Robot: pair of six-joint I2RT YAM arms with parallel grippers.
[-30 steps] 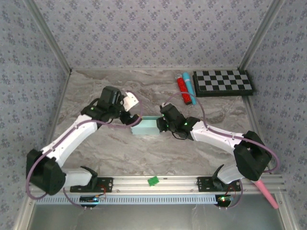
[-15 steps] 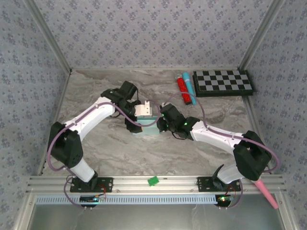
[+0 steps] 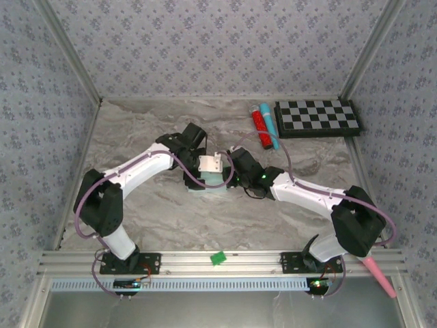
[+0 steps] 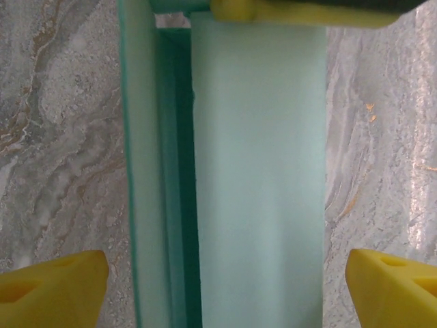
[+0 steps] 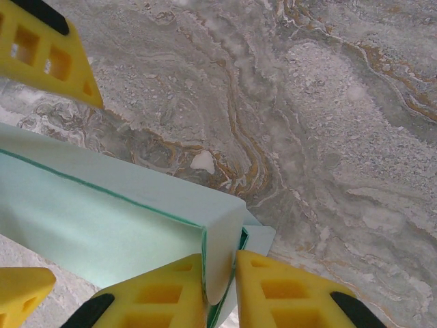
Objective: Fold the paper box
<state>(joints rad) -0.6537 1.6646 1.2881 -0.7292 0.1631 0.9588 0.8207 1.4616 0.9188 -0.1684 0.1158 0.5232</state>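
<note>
table (image 3: 136,205): grey marbled top, walled in on three sides by patterned panels
left arm (image 3: 130,178): reaches in from the near left, wrist over the box
right arm (image 3: 307,195): reaches in from the near right, wrist low at the box's right end
checkerboard (image 3: 317,117): flat at the far right, well apart from the work
paper box (image 3: 207,188): mid-table between the two wrists. Pale aqua card, already a long shallow box shape. The left wrist view shows the box (image 4: 256,178) with one long panel lying across the top and a dark open slot along its left side, so judged not fully closed
left gripper (image 3: 210,166): jaws wide, straddling the box across its width. In its own view the left gripper (image 4: 222,287) has a fingertip on either side, both just clear of the card
right gripper (image 3: 232,179): narrow, pinched on the box's end. In its own view the right gripper (image 5: 220,290) has a thin card wall of the box (image 5: 102,225) clamped between the pads
handling: judged very light, thin, and easy to crease or crush. It is smooth and likely to slide on the marble unless one end stays held
where to hold: the end wall or a folded edge, where card is doubled. Press flaps near the crease, not mid-panel
risk: squeezing the long sides could buckle them inward
red cylinder (image 3: 259,128): beside the checkerboard, touching the tube
blue tube (image 3: 269,128): slim, not part of the job
green piece (image 3: 218,257): tiny, on the near rail
</note>
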